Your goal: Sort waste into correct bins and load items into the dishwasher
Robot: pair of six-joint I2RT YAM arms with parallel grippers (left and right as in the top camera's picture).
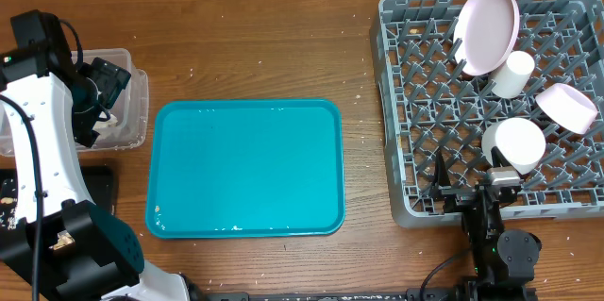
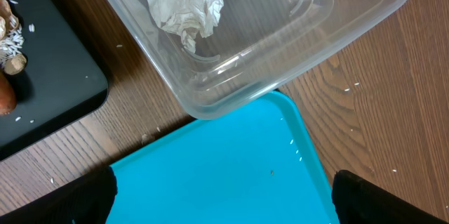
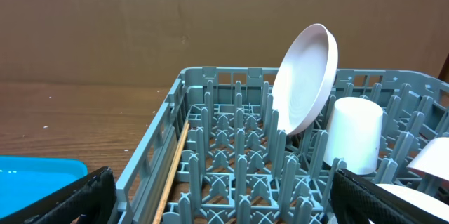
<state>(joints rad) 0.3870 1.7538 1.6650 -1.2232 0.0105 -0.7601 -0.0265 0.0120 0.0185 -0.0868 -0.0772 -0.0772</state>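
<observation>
Teal plastic tray [image 2: 210, 175] lies nearest, beneath the left gripper [image 2: 224, 206], jaws wide and empty. Beyond, the crumpled white paper tissue [image 2: 182, 3] sits inside the clear rectangular plastic tub [image 2: 316, 34]; best lift straight, clear of its rim. Farther, the right gripper [image 3: 224, 199] gapes empty before the grey pegged dish rack [image 3: 210, 76].

Setting: robot lab bench, staged as a kitchen clean-up station. Evidence: left arm [image 1: 38, 141] and right arm [image 1: 493, 244] stand at the edge of a bare wooden table [image 1: 264, 56], with a plain cardboard wall [image 3: 140, 20] behind. Props are kitchenware: grey dish rack [image 1: 389, 103], teal tray [image 1: 245, 169], clear tub [image 2: 316, 34], black tray [image 2: 63, 76].
</observation>
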